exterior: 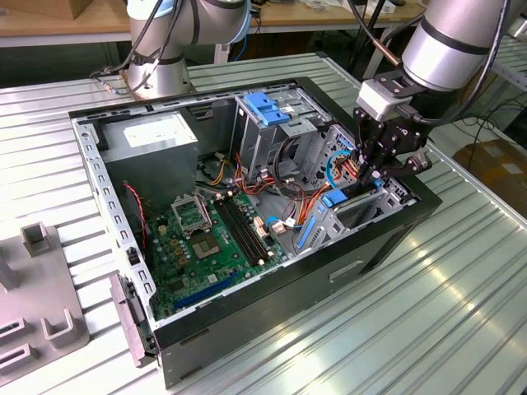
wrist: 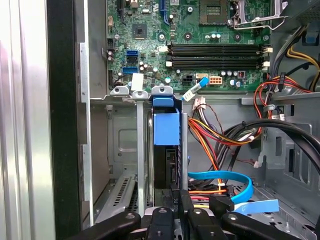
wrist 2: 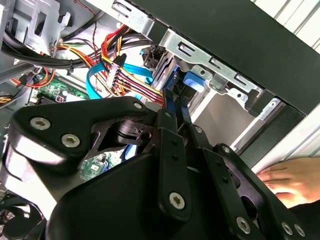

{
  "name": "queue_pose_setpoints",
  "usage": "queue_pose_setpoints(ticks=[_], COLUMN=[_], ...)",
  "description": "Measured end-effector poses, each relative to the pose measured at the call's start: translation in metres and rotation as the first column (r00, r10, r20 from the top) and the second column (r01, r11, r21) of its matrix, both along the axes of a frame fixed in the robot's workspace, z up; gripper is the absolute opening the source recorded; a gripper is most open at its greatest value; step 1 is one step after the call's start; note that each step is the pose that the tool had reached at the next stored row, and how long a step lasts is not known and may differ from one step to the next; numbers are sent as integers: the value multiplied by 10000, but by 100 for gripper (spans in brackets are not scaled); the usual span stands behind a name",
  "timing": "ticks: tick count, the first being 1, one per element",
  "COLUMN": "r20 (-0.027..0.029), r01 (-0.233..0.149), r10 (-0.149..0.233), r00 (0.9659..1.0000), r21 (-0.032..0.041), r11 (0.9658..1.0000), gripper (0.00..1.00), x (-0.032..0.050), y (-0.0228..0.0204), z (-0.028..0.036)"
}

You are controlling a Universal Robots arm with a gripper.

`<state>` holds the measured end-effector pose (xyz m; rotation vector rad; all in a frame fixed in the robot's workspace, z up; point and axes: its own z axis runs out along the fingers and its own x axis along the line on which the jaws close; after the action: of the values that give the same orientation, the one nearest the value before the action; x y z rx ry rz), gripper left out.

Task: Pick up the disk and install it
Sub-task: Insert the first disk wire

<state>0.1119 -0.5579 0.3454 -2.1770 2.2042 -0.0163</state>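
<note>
Disk [wrist: 166, 125]: stands on edge, partway down a slot of the drive bay [wrist: 120, 150] at the end of the computer case [exterior: 247, 329] on the exterior view's right. Clamped at its near edge by the gripper [wrist: 176, 202], fingers closed on the blue carrier rail.

Could jam against the bay's metal guides if tilted, since the slot looks a close fit; forcing it might bend the rail or slide it in the grip. Could snag the red, yellow and black wire bundle [wrist: 225, 135] just beside the slot. Might pinch or tug the flat blue cable [wrist: 220, 176] near the fingers. Risks contact with a person's hand [wrist 2: 292, 180] resting just outside the case wall.
</note>
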Motion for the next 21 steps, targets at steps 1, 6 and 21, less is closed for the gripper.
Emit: queue_pose_setpoints(ticks=[1, 6, 21], r20=[0, 0, -1], r01=[0, 0, 42], r10=[0, 0, -42], r00=[10000, 10000, 10000], r21=[-1, -2, -5], r11=[10000, 10000, 10000], gripper=[17, 17, 17], x=[0, 0, 0], y=[0, 0, 6], z=[1, 22, 17])
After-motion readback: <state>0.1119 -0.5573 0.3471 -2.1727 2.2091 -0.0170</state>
